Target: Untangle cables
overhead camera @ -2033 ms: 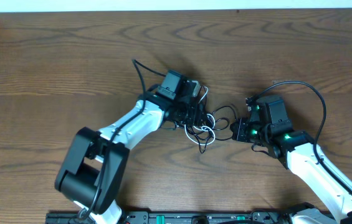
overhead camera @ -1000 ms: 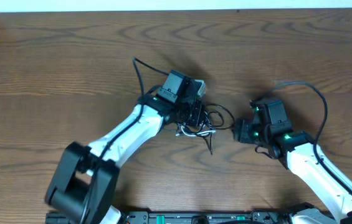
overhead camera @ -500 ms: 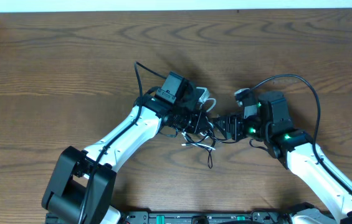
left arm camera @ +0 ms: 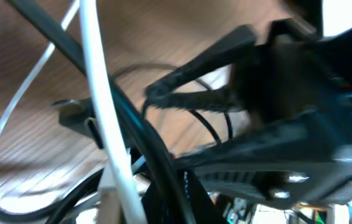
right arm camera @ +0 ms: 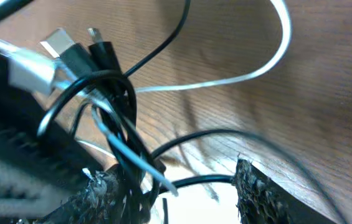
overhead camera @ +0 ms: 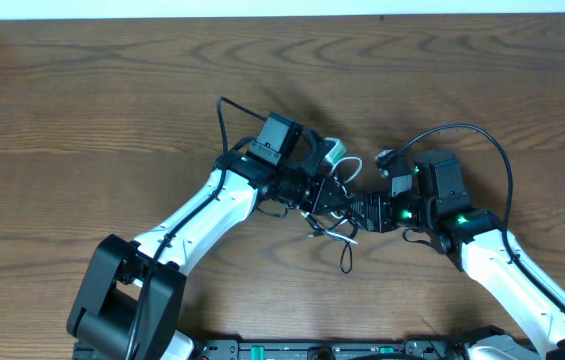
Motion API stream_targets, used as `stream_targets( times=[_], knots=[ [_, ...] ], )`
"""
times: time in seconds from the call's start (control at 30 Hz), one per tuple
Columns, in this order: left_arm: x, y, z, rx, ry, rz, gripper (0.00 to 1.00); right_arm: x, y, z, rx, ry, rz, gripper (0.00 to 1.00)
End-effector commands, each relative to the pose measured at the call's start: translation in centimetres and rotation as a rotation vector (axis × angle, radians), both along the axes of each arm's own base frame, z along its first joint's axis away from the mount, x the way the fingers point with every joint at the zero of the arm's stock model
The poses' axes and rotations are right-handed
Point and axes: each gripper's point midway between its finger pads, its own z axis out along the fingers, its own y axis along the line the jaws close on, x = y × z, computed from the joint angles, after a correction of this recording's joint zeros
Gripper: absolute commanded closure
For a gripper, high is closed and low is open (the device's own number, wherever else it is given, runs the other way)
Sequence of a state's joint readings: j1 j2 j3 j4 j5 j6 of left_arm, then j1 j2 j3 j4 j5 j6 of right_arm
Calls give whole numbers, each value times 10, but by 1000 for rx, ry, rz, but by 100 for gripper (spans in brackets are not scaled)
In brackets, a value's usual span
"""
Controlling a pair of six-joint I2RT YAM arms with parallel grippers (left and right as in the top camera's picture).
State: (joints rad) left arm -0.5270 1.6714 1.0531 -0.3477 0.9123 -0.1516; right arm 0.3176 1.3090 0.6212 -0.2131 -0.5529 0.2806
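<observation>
At table (overhead camera: 112,90) centre, left fingers (overhead camera: 316,191) clamped on tangled cables (right arm camera: 121,99); close beside, right fingers (overhead camera: 364,212) apart around them.

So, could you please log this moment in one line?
left gripper: at tangle, unclear | right gripper: open around tangle | cables: knotted

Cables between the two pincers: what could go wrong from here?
1. The black cord loops tightly around the plug ends. Pulling the arms apart may cinch that knot rather than free it.
2. The right pincer stands open with several strands in its gap. Closing may catch the white cord along with the black.
3. The left pincer sits very close to the right one in the overhead view, so they could collide.
</observation>
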Motion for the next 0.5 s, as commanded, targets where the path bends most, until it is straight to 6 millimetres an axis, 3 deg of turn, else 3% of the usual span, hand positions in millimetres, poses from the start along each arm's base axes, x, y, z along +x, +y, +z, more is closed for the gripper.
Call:
stream_targets(
  times=[0.0, 0.07, 0.13, 0.17, 0.27, 0.47],
  knots=[
    [-15, -13, 27, -156, 8, -103, 92, -4, 6, 4, 23, 1, 36, 48],
    [-17, -15, 32, -187, 11, -121, 92, -3, 5, 3, 15, -2, 30, 51],
    [-18, -15, 33, -190, 18, -124, 92, -1, 2, 1, -3, -8, 15, 66],
    [-18, -15, 32, -189, 20, -124, 93, 2, -2, -1, -24, -11, -2, 78],
    [-16, -13, 31, -180, 19, -113, 92, 9, -24, -16, -140, 11, -118, 99],
    [-2, -1, 29, -171, 16, -62, 93, -1, -101, -49, -448, 157, -507, 99]
  ],
)
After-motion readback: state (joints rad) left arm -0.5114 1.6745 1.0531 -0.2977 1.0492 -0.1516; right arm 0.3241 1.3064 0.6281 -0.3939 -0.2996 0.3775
